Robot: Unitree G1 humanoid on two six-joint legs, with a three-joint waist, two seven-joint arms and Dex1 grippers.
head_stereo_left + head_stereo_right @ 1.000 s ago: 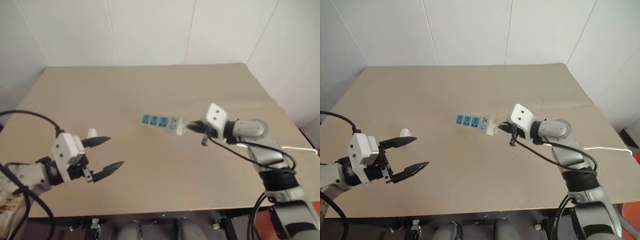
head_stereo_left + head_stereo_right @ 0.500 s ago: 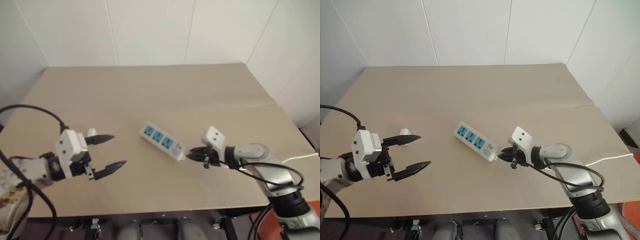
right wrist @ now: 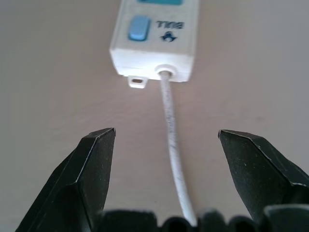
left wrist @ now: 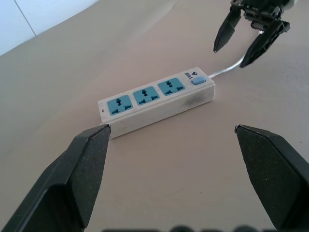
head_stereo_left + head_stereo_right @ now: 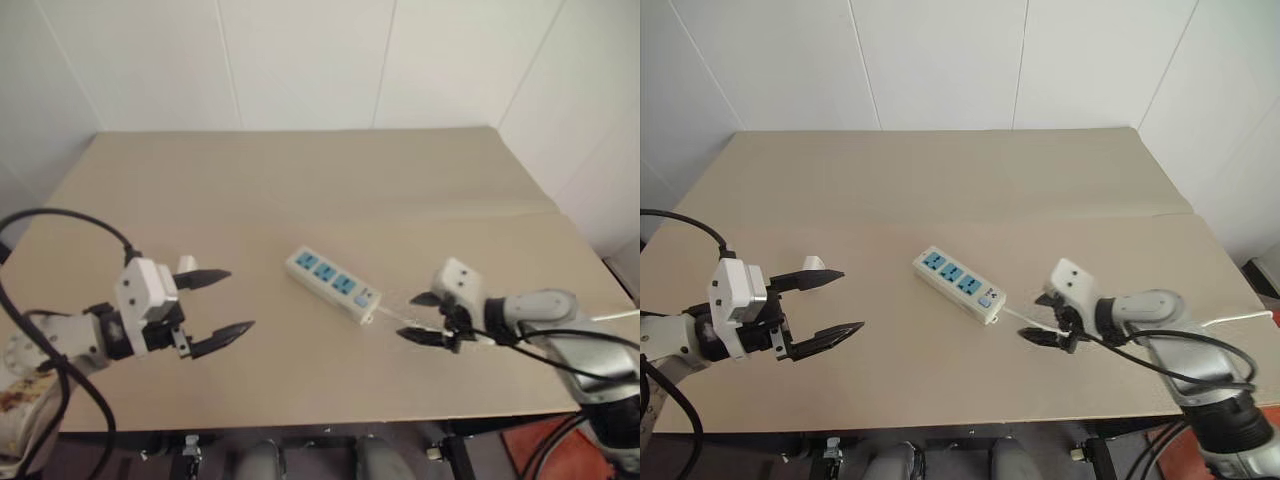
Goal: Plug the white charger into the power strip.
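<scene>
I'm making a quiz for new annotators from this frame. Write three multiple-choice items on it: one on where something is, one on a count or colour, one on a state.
1. Where does the white charger sit?
A. Beside the left gripper's far finger
B. In a socket of the strip
C. Between the right gripper's fingers

2. How many blue sockets does the power strip have?
A. Two
B. Three
C. Five

3. What state is the right gripper in?
A. Shut on the cable
B. Shut on the strip
C. Open, fingers either side of the cable

Answers:
1 A, the charger stands on the table right by the left gripper.
2 B, the left wrist view shows three blue faces in a row.
3 C, the right wrist view shows the white cable untouched between spread fingers.
</scene>
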